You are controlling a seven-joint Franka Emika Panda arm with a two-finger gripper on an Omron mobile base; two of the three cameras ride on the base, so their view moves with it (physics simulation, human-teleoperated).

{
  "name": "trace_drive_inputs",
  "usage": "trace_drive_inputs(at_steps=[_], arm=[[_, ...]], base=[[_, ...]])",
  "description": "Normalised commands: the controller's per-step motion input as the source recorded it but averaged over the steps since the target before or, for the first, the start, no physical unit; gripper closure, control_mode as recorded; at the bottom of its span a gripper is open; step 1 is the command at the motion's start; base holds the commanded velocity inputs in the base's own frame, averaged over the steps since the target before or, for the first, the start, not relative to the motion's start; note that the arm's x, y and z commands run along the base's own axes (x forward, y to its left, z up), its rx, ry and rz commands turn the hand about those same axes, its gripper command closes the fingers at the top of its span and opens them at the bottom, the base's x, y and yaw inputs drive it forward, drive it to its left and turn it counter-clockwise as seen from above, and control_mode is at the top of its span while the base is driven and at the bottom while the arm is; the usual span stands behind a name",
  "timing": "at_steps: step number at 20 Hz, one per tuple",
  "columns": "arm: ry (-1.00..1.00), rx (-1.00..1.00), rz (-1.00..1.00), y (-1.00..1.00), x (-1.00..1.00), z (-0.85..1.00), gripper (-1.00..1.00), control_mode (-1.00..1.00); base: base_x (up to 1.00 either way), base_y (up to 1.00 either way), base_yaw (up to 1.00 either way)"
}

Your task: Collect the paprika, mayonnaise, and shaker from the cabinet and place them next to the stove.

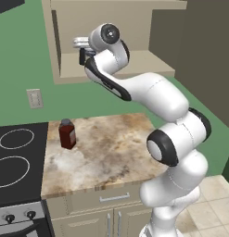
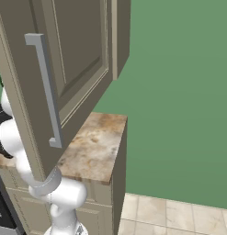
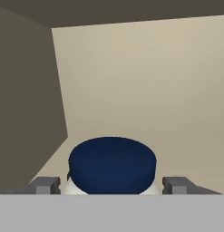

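Inside the beige cabinet point(image 1: 134, 65), the arm's pincer point(image 3: 111, 186) straddles the mayonnaise point(image 3: 112, 164), one finger point(image 3: 44, 186) at 9 o'clock of the blue lid and the other at 3 o'clock. Whether the fingers press the jar's sides or stand just off them cannot be told, since the jar's body drops out of the hand view. The paprika point(image 1: 66, 134) stands upright on the desk point(image 1: 111, 148), just beside the stove point(image 1: 18, 162), at the slab's 10 o'clock corner.

The risk, as it looks from here: a hold high near the lid could let the squat jar slip or tip on the way out, and the cabinet's side wall, close at 9 o'clock, could catch the hand.

Count: one mayonnaise jar, one paprika bottle, one stove, one cabinet, two pincer fingers.
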Motion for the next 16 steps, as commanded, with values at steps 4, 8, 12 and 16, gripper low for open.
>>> trace_drive_inputs(at_steps=[4,8,12,16], arm=[[-0.08,0.00,0.00,0.00,-0.48,0.00,1.00,-1.00],[-0.08,0.00,0.00,0.00,-0.71,0.00,1.00,-1.00],[-0.05,0.00,0.00,0.00,-0.76,-0.11,1.00,-1.00],[-0.07,0.00,0.00,0.00,-0.82,-0.24,1.00,-1.00]], base=[[0.00,0.00,0.00],[0.00,0.00,0.00],[0.00,0.00,0.00],[0.00,0.00,0.00]])
